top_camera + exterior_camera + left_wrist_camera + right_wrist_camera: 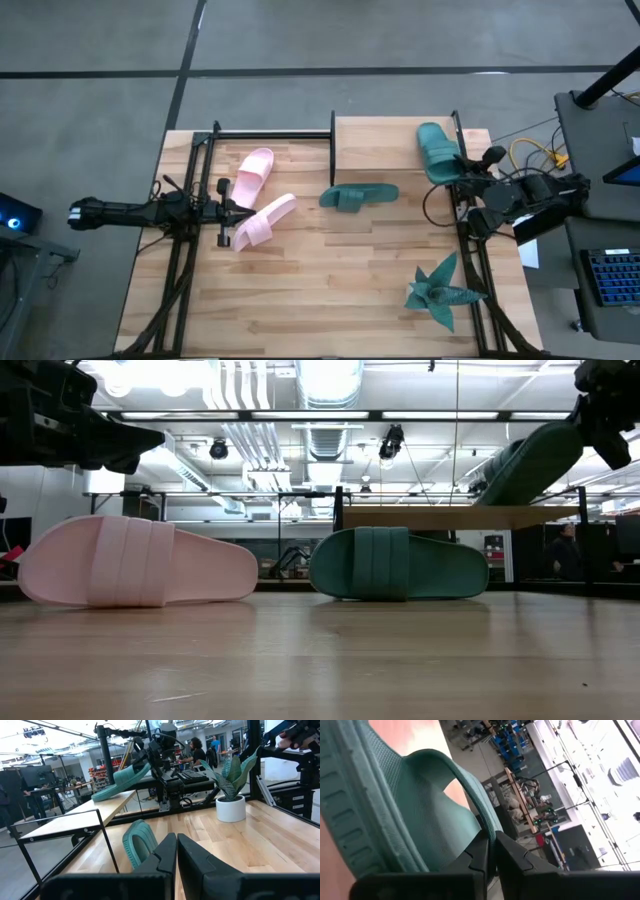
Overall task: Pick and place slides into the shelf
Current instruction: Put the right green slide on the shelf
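Note:
A dark teal slide [437, 152] is tilted over the shelf [385, 145], held by my right gripper [462, 166], which is shut on it. The second teal slide [358, 196] stands on its side edge on the table in front of the shelf. Two pale pink slides lie at the left, one farther [253, 172] and one nearer [263, 222]. My left gripper [236, 210] is shut and empty, hovering between the pink slides, above the table [130, 445]. My right gripper pinches the teal slide's strap [479, 815] at its edge between its two fingers, coming from the table's right side. The slide is tilted: its lower end [488, 495] is on the shelf board, and its other end is lifted at the gripper [560, 445].
A teal spiky plant in a white pot [440, 290] stands at the near right. Black frame posts run along the table's left and right sides [185, 250]. The left part of the shelf board [370, 145] is bare. People and benches show beyond the table.

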Robot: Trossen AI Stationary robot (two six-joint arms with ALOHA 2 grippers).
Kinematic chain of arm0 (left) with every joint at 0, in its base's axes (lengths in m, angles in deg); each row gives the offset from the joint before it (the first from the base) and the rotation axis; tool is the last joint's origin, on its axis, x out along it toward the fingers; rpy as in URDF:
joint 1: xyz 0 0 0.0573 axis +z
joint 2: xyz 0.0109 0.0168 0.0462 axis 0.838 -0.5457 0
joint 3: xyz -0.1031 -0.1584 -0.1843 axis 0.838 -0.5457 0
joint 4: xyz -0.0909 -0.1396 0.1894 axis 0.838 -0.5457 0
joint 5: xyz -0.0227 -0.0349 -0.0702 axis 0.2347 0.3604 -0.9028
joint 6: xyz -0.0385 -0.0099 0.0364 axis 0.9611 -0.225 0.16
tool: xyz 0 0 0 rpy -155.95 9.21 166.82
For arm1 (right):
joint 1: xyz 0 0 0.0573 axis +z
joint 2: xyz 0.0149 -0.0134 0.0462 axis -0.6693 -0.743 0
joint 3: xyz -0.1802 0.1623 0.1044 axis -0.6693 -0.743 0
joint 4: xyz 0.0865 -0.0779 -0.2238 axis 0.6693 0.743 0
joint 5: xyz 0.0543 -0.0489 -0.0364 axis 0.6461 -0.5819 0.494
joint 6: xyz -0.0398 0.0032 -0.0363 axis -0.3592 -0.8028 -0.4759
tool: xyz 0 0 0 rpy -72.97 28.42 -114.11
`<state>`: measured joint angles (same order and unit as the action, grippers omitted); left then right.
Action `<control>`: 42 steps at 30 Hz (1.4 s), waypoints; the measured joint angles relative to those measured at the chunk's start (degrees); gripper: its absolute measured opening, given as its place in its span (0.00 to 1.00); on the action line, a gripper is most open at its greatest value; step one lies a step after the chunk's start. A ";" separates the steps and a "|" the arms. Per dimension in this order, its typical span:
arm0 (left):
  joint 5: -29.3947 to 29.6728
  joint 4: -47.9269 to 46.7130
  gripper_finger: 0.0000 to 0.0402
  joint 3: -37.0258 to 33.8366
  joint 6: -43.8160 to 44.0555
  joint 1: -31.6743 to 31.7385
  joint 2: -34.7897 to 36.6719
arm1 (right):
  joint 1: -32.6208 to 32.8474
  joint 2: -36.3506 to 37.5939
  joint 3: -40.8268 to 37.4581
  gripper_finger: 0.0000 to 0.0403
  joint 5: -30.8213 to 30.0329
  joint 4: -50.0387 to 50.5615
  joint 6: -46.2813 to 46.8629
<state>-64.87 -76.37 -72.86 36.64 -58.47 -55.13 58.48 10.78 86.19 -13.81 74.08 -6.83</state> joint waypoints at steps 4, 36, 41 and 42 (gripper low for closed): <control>0.00 0.00 0.00 0.02 0.16 0.00 0.00 | -0.01 -1.04 1.30 0.14 1.44 0.41 4.86; 0.00 0.00 0.00 0.01 0.41 0.02 -1.90 | -0.02 -8.02 11.95 0.37 21.07 15.60 26.25; -0.01 0.05 0.00 0.00 0.42 0.02 -1.73 | -0.02 -8.00 13.93 0.35 21.08 15.58 26.38; 0.00 0.04 0.00 0.00 0.42 0.02 -1.76 | -0.02 -8.00 14.43 0.35 21.44 15.67 26.78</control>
<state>-64.87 -76.33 -72.86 37.05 -58.45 -56.88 58.46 2.78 100.62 7.63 89.75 19.95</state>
